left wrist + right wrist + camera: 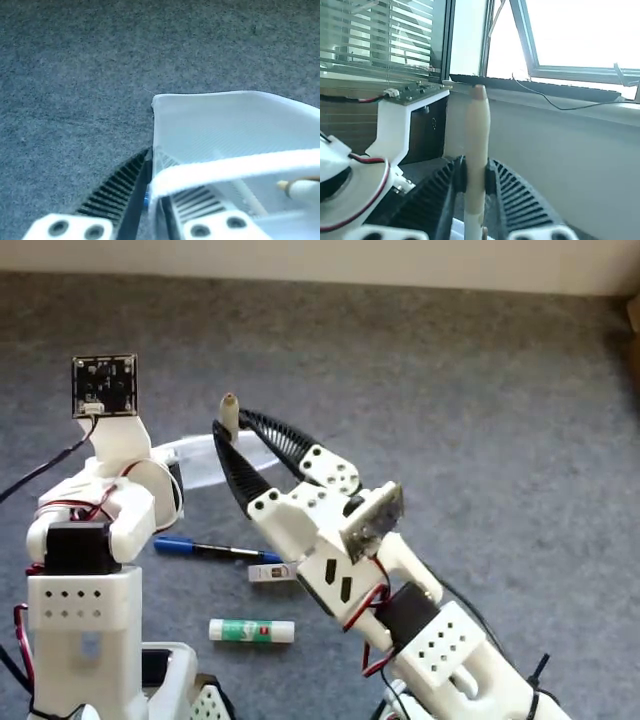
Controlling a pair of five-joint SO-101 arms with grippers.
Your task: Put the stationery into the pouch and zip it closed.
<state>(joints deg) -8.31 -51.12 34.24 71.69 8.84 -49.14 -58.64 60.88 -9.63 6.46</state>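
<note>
A translucent white pouch (205, 458) (225, 125) hangs over the grey carpet just right of the left arm. My left gripper (150, 192) is shut on the pouch's edge near one corner, holding its mouth up. My right gripper (231, 426) (475, 175) is shut on a beige pen (229, 412) (478, 140), which stands nearly upright over the pouch. The pen's lower end (300, 189) shows at the pouch's mouth. On the carpet nearer the arms' bases lie a blue pen (200, 548), a small white item (272, 572) and a green-and-white glue stick (252, 631).
The left arm's base (80, 630) stands at the near left, and its camera board (104, 385) rises above the pouch. The right arm (400, 610) slants in from the near right. Bare grey carpet (480, 400) stretches behind and to the right.
</note>
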